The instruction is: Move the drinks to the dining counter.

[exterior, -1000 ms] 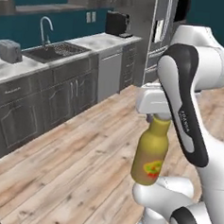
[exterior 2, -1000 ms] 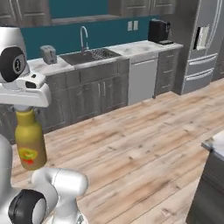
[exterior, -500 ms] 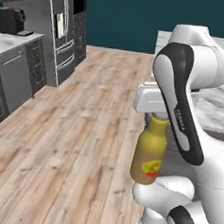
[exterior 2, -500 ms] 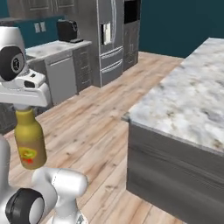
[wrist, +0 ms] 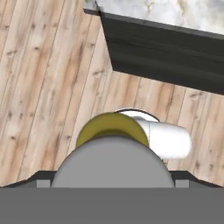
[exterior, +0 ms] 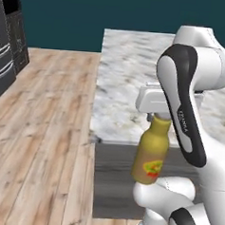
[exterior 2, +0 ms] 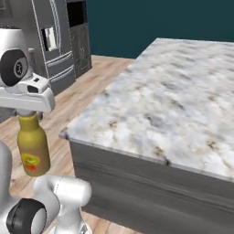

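Left base view: the whole scene is swinging from the sink wall and refrigerator seen a moment earlier to the dining counter (exterior: 131,82), now filling twelve to three o'clock; this is the base driving, not the objects moving, and it suggests that the carrying stage is nearly finished. The end effector (exterior: 159,116) is hanging in front of the tabletop edge, gripping the tall amber bottle (exterior: 151,153) by its grey cap, jaws set wide around it. The bottle (exterior 2: 33,147) is hanging upright at eight o'clock in the right base view, above the wooden floor (wrist: 52,78), short of the marble.
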